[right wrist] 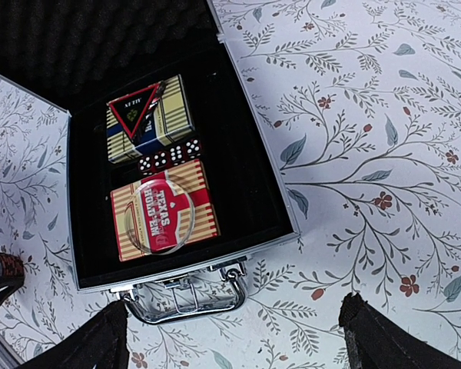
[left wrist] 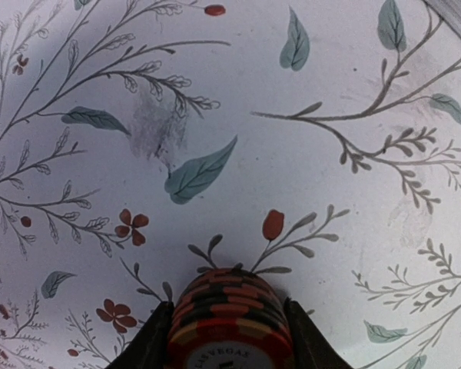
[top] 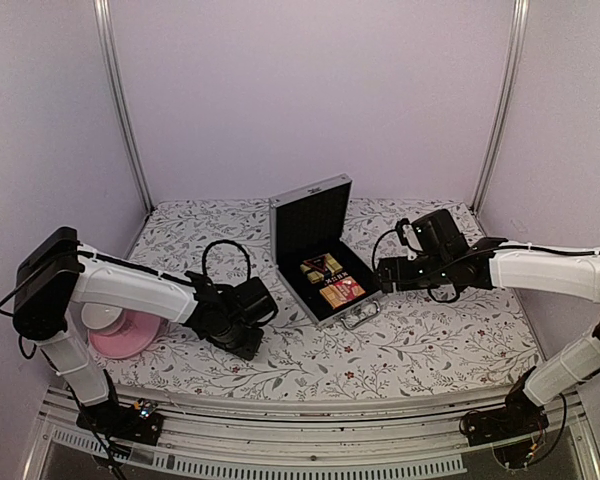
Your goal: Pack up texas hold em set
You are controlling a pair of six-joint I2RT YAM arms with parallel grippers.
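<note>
Nearest us, the left claw (top: 242,335) holds a chip stack (left wrist: 230,323) standing upright, its ridged red, black and yellow edges pinched between 2 dark fingers (left wrist: 150,342). At its 9 o'clock sits a glossy pink plate (top: 130,340) carrying a white bowl (top: 102,316).

The worktop (top: 430,340) is covered with a matte white cloth printed with grey twigs, teal leaves and small red flowers.

At 1 o'clock from that claw stands the case (top: 320,250), ribbed silver aluminium, its lid upright and lined with black dimpled foam. A chrome handle (right wrist: 188,296) lies flat at its front edge. Inside are a yellow card pack (right wrist: 150,119) topped by a triangular token (right wrist: 138,108), a row of dark red dice (right wrist: 169,157), and a red card pack (right wrist: 165,219) under a clear round disc (right wrist: 163,215).

The right claw (top: 380,278) hangs wide open at the case's 3 o'clock.

Farthest are smooth lilac walls (top: 310,90) and slim metal posts (top: 120,100).
</note>
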